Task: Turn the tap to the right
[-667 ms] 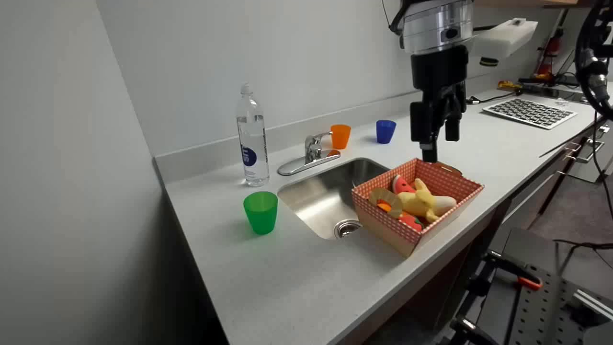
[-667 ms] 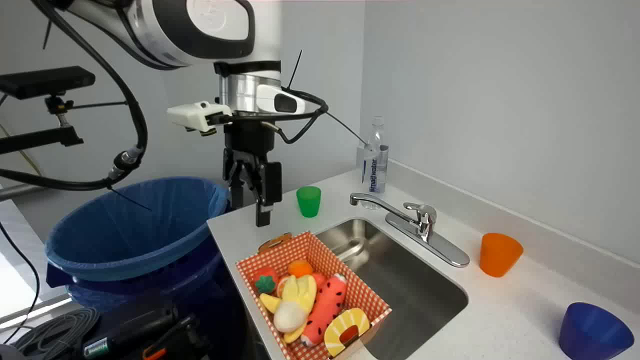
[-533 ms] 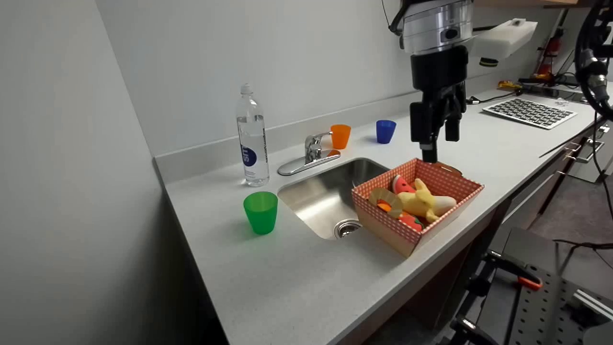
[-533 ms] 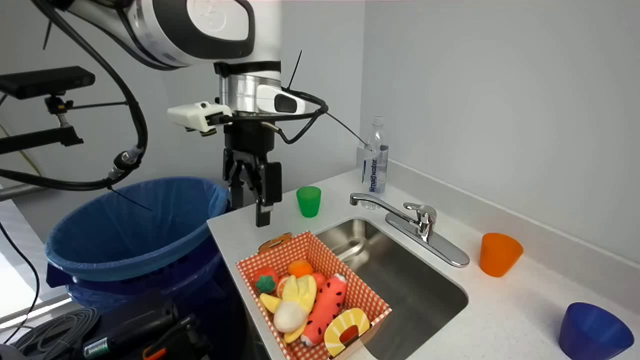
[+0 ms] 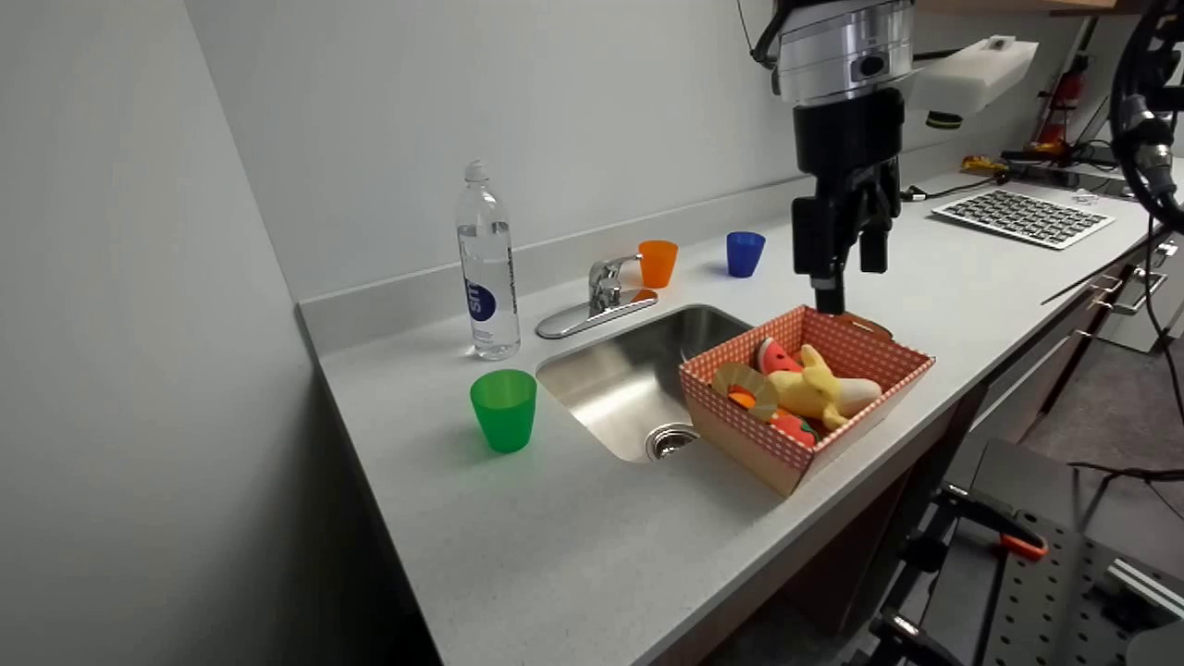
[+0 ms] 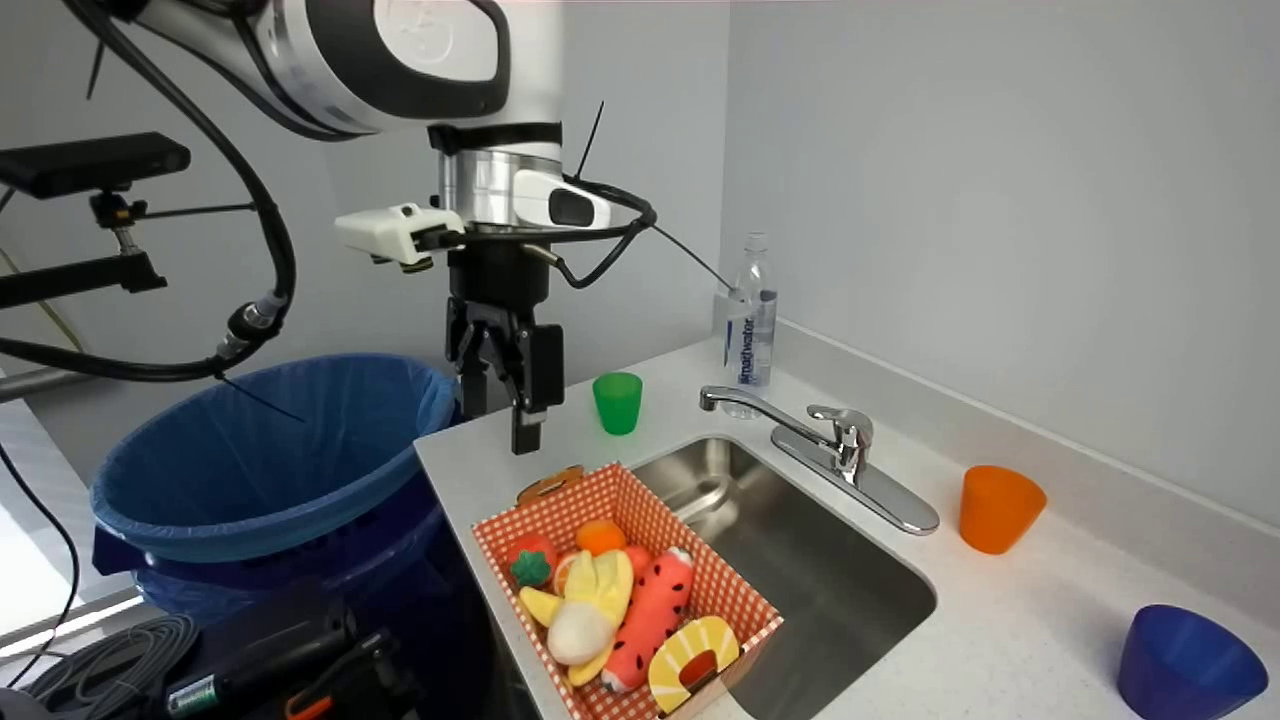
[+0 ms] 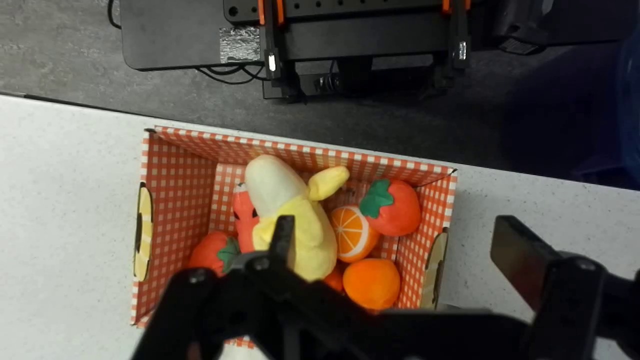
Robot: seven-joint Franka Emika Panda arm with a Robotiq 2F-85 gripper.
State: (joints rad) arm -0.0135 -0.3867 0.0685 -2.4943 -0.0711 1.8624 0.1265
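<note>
The tap (image 6: 852, 442) is shiny silver and stands on a long base plate at the back edge of the sink. In this exterior view its long low spout (image 6: 765, 408) points left, over the sink's end; its short handle sits on top. The tap also shows in an exterior view (image 5: 606, 289), where the spout is hard to make out. My gripper (image 6: 500, 415) is open and empty, pointing down, well apart from the tap and above the counter and basket area; it also shows in an exterior view (image 5: 851, 273). In the wrist view the jaws (image 7: 395, 227) are wide apart; the tap is out of view.
A checkered basket (image 6: 490, 545) of plush fruit stands beside and partly over the sink (image 6: 870, 600). A clear bottle (image 6: 752, 340) and green cup (image 6: 617, 403) stand past the spout. Orange (image 6: 998, 510) and blue (image 6: 1190, 662) cups stand on the tap's other side. A bin (image 6: 270, 450) stands off the counter.
</note>
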